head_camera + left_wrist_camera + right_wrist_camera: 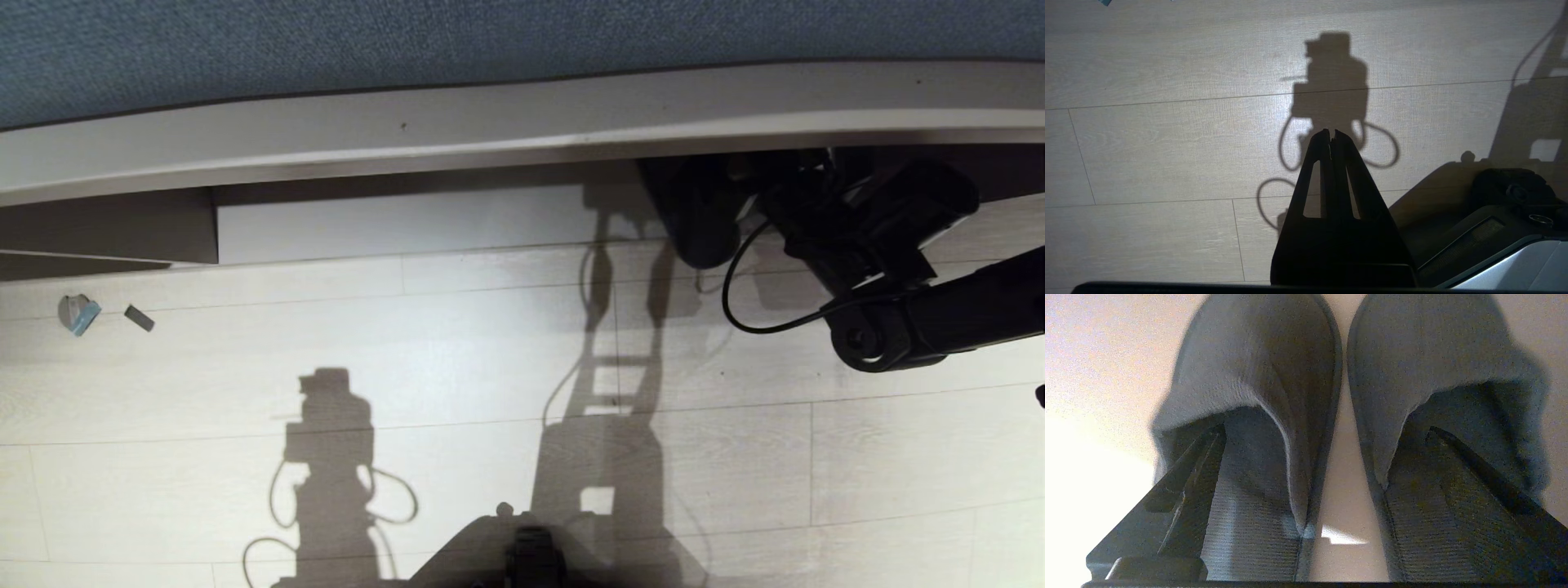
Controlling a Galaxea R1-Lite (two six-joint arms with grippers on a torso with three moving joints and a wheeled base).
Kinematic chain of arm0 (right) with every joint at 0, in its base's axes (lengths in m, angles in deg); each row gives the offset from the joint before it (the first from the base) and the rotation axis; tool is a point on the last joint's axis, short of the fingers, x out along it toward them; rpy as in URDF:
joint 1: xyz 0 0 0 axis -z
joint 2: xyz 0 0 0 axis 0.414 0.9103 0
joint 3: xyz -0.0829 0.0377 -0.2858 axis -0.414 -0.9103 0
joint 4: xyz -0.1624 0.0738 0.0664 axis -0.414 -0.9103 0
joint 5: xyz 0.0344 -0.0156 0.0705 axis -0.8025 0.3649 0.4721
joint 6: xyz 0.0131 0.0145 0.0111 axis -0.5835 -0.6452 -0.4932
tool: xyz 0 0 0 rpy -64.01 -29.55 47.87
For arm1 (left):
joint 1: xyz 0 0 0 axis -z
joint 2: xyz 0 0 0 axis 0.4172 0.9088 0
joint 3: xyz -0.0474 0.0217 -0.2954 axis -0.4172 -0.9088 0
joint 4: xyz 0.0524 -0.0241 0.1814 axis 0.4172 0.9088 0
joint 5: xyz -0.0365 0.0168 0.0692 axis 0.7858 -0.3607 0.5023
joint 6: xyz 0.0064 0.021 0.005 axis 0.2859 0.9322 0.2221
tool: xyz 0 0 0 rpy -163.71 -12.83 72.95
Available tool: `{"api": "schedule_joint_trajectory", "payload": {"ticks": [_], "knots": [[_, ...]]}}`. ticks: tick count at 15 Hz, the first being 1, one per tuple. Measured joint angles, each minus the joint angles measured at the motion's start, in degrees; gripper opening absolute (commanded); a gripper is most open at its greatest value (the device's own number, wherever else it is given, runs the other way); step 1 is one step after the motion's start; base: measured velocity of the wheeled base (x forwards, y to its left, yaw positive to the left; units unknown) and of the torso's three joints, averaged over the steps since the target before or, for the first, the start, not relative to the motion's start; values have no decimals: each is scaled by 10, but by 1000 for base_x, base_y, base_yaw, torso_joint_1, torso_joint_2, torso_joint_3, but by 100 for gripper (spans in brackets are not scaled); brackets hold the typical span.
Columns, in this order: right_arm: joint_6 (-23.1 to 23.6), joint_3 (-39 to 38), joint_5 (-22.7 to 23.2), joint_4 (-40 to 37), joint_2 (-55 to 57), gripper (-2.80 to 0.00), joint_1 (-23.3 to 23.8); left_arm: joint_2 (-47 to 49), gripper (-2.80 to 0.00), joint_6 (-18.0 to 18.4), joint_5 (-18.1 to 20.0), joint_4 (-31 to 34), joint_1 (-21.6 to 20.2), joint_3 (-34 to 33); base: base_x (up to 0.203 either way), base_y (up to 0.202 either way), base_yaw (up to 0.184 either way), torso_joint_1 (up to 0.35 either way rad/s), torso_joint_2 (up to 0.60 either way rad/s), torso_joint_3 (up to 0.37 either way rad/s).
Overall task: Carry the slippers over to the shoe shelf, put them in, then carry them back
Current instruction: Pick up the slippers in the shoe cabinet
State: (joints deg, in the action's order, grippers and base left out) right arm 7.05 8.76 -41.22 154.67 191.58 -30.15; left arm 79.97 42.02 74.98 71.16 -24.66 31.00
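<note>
Seen from the robot's head, pale plank flooring point(457, 359) fills most of the scene, and the shoe shelf point(408, 220) runs across the twelve o'clock side as a low open-fronted compartment with a pale base board under a long taupe top. The right arm reaches in from three o'clock toward the shelf opening at about one o'clock, where the slippers point(694, 216) show only as a dark shape at the shelf's front edge. The right wrist camera gives a close look: the two dark grey slippers point(1339, 396) lie side by side on a pale surface, a narrow gap between them. The right gripper point(1327, 433) is spread wide, one finger point(1184, 473) reaching into the one slipper and the other into its neighbour, each tip in plain view short of the strap; it squeezes nothing. The left gripper point(1331, 134) hangs over bare floor with its fingertips pressed together, holding nothing. Two small scraps point(79, 314) lie on the floor at about nine o'clock.
</note>
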Motion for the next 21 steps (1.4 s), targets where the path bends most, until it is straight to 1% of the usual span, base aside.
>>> {"api": "schedule_joint_trajectory", "payload": {"ticks": [4, 11, 12, 17, 21], "knots": [[-13, 75, 0, -5, 37, 0, -1, 0, -280, 0, 0, 0, 0, 0, 0, 0, 0, 0, 0, 0], [-27, 209, 0, -36, 98, 0, -2, 0, -280, 0, 0, 0, 0, 0, 0, 0, 0, 0, 0, 0], [-32, 226, -1, -38, 108, -280, -2, 0, -280, 0, 0, 0, 0, 0, 0, 0, 0, 0, 0, 0], [-38, 262, -11, -51, 131, -280, -2, 0, -280, -1, 0, 0, 0, 0, 0, 0, 0, 0, 0, 0], [-41, 268, -13, -67, 119, -280, -9, 0, -280, -1, 0, 0, 0, 0, 0, 0, 0, 0, 0, 0]]}}
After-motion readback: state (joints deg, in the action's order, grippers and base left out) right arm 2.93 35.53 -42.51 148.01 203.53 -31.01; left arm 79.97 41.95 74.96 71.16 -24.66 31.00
